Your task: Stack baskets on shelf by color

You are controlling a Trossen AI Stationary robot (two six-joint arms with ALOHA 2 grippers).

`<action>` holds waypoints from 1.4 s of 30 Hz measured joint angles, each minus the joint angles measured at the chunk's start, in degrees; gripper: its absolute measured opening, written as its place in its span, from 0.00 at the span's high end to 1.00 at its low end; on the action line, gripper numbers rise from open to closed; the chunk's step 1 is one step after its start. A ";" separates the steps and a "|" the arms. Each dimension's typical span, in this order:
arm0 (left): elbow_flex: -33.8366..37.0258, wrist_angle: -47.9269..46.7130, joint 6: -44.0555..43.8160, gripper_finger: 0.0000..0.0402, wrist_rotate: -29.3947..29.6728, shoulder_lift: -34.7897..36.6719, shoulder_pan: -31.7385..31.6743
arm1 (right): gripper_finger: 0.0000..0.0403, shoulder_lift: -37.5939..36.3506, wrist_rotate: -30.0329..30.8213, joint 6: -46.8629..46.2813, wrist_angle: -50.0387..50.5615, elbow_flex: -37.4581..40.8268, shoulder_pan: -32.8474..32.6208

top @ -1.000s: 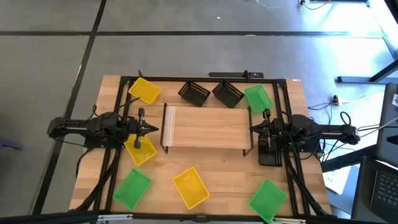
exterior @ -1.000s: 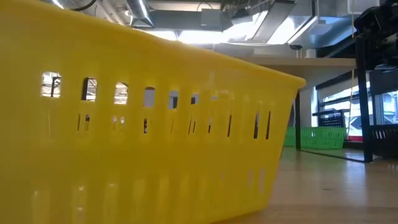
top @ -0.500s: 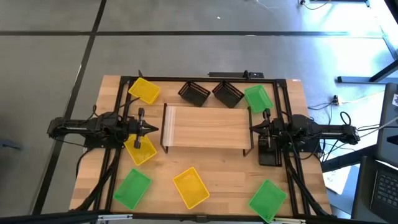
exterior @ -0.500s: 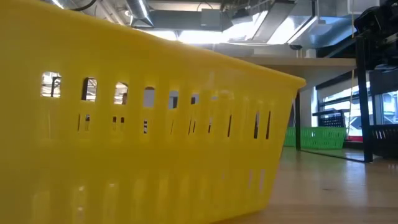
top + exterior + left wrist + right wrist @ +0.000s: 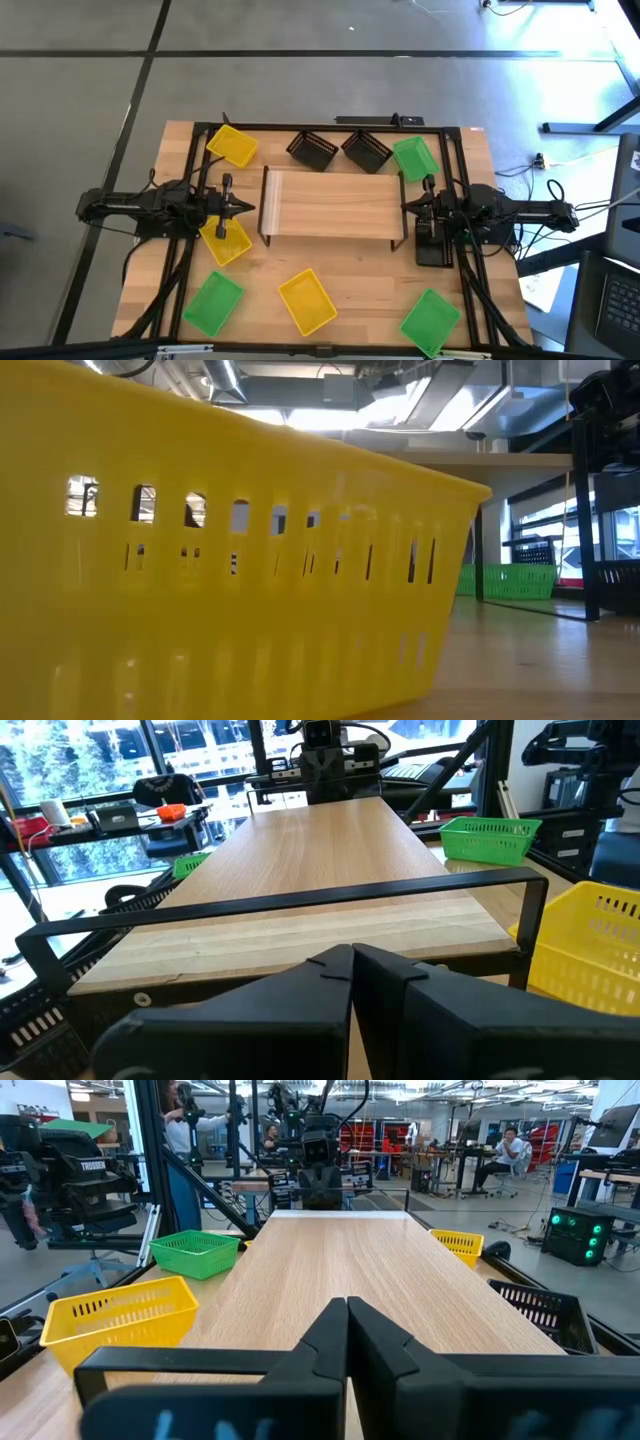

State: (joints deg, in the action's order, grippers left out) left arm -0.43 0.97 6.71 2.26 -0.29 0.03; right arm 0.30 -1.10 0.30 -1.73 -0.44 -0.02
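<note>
Light-wood shelf (image 5: 333,204) is lying bare between my left gripper (image 5: 247,208) and right gripper (image 5: 408,206), both pressed together on nothing, while the baskets (yellow, green, black) are sitting scattered around it. I am judging no stacking begun; next I am needing to spread one gripper over a nearby basket, likely the yellow basket (image 5: 226,241) beside my left.

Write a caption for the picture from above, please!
Yellow, green and black baskets ring a bare shelf, with the left pincer and right pincer shut at its ends.

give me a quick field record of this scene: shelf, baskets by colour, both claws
shelf: mid-table, nothing on it
yellow baskets: three, at
green baskets: three, at
black baskets: two behind the shelf
left claw: shut, empty, at shelf's left end
right claw: shut, empty, at shelf's right end
</note>
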 joint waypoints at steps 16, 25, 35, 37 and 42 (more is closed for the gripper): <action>-13.56 -4.10 -2.08 1.00 6.35 -3.66 -0.01 | 0.98 0.02 0.00 0.34 -3.87 0.05 0.00; -33.20 -20.81 -3.84 1.00 17.01 -22.17 -0.02 | 0.98 -0.02 -1.59 2.99 -3.94 0.03 0.01; -54.56 -47.66 -28.68 1.00 23.78 -44.28 -0.06 | 0.98 -0.04 -4.11 3.41 -3.96 0.01 -0.01; -58.23 -53.86 -36.44 1.00 23.60 -46.80 -0.13 | 0.98 -0.04 -3.91 3.42 -3.98 -0.01 0.00; -63.29 -65.03 -51.73 1.00 16.51 -50.33 -0.13 | 0.98 -0.03 -3.96 3.43 -2.19 -1.49 -0.01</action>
State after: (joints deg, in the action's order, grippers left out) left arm -63.72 -64.05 -45.02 18.78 -50.62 -0.10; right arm 0.27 -5.06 3.73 -3.92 -1.92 -0.03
